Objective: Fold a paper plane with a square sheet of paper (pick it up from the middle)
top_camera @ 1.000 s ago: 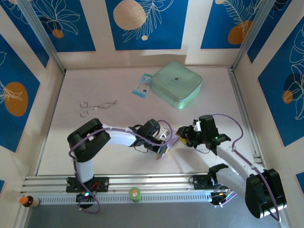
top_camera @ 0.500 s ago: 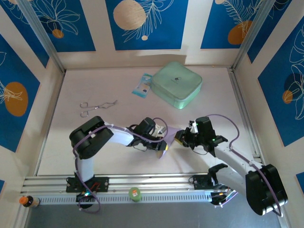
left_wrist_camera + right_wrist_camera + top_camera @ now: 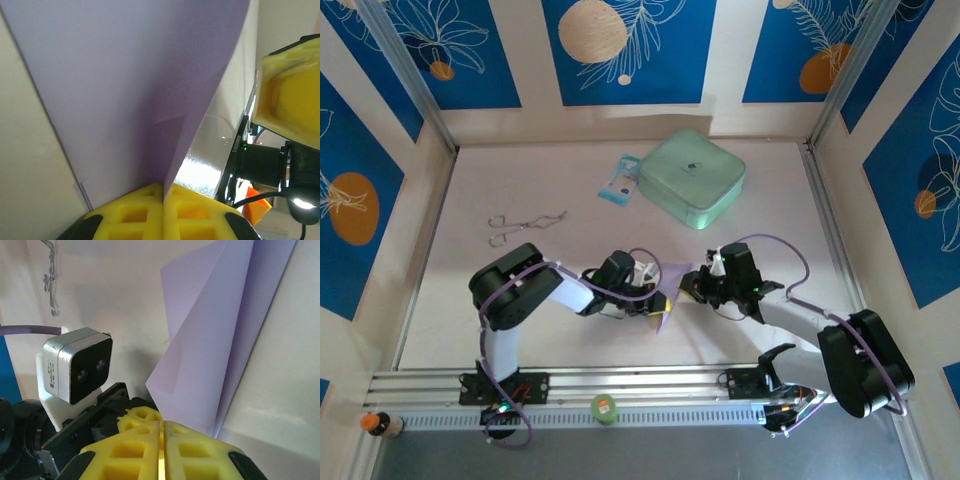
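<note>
the square sheet of paper [image 3: 220, 335], lavender and creased, is in the near middle of the table [image 3: 500, 290], between my two grippers. my left gripper [image 3: 163, 189] has its yellow fingers pressed together on one edge of the sheet, and my right gripper [image 3: 162, 424] is slightly open beside it on the right. the mint-green case [image 3: 693, 177] and the blue-white packet [image 3: 619, 179] lie well apart at the far side.
</note>
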